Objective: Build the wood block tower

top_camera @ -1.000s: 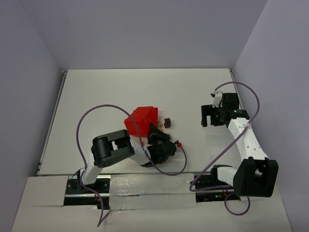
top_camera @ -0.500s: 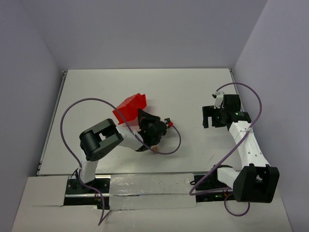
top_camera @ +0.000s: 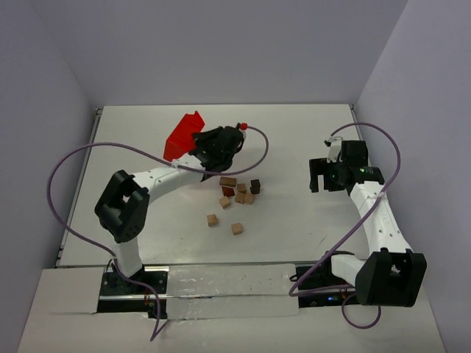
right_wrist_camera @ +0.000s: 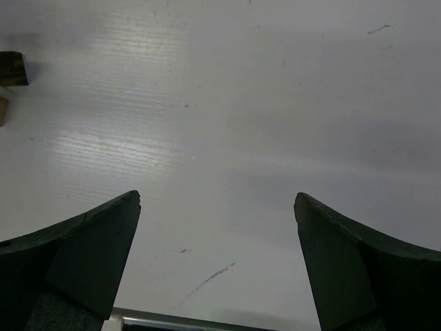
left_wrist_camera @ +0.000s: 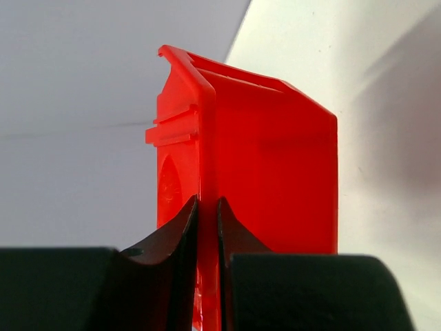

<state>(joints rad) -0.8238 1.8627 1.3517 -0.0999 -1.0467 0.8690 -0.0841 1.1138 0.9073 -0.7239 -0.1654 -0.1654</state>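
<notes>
No column stands: the wood blocks point(top_camera: 240, 197), nine as far as I can count, lie loose in one layer just on the base side of the left gripper point(top_camera: 215, 145). Seven are clustered and two tan ones sit apart nearer the arms, with bare white table point(top_camera: 294, 132) all round and a wide free strip toward the right gripper point(top_camera: 318, 176). The left gripper is clenched on a wall of the single red bin point(top_camera: 182, 137), held tilted at its far-left side, while the right gripper hangs with jaws spread wide on nothing near the table's right edge; pale walls point(top_camera: 221, 51) close three sides.
</notes>
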